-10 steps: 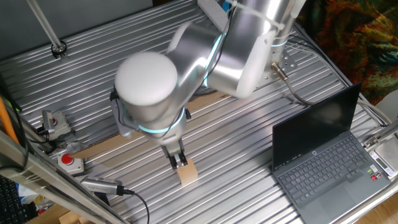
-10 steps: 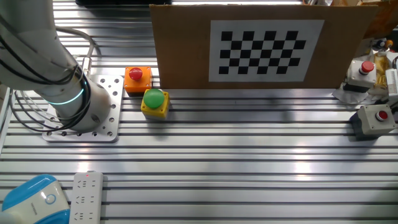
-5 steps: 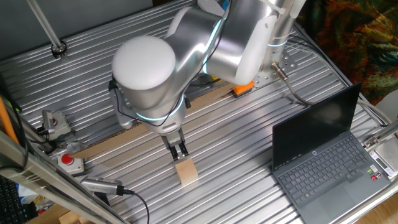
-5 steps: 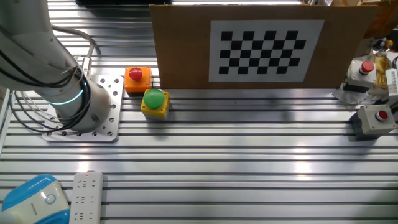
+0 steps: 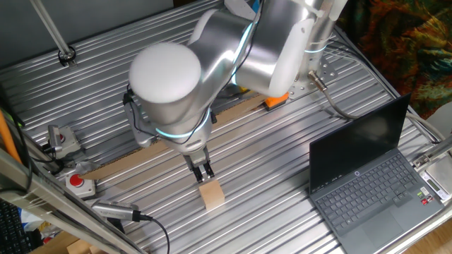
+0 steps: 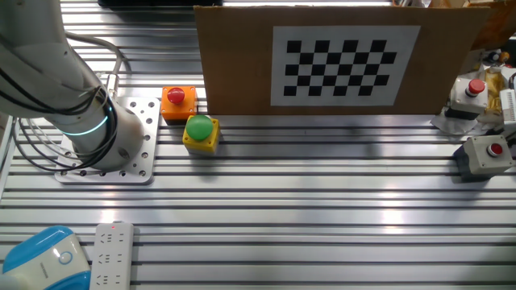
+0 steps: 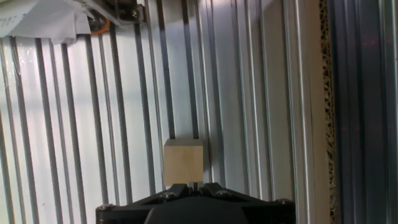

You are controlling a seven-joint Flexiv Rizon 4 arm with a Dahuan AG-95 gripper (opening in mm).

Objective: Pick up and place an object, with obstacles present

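Block of light-tan wood lies flat on the ribbed metal counter, and the tool hangs well above the block, fingers brought nearly together and gripping nothing. From the hand view the block sits just ahead of the fingertips, slightly left of their centre line, with the long cardboard strip running along the right side, near but not touching. That strip and the red button box look like the obstacles, so the approach wants to stay vertical and tidy. My judgement is that the step in hand is the grasp itself: spread the fingers wide enough to clear both sides of the block, shift so that they straddle its middle, then descend straight until the pads sit well down its flanks before closing. Squaring the fingers to the block's flat faces should keep it from twisting as they close. Lifting well clear before any sideways travel would keep the block from clipping the strip. The other fixed view shows only the arm's base, not the block.
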